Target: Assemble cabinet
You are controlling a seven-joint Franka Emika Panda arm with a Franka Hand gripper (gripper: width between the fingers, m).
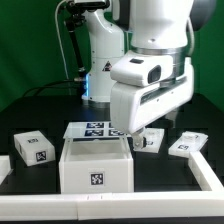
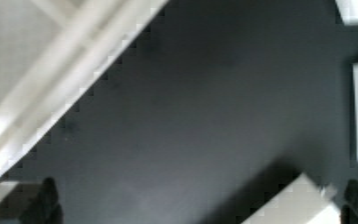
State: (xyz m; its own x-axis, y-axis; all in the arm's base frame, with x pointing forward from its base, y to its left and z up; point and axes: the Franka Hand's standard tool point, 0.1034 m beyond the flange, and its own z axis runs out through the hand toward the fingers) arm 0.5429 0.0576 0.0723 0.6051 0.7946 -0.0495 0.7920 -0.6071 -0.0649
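The cabinet box is a large white open-topped box with a tag on its front, standing at the front middle of the black table. A tagged white block lies to its left, a smaller tagged block to its right, and a flat tagged piece further right. The arm's hand hangs low over the table, just behind the box and beside the smaller block; its fingers are visible there. In the wrist view my gripper is open, with a blurred white corner near one finger.
The marker board lies flat behind the box. A white rail runs along the table's front and up the exterior view's right side. Another white piece sits at the far left edge. A blurred white edge crosses the wrist view.
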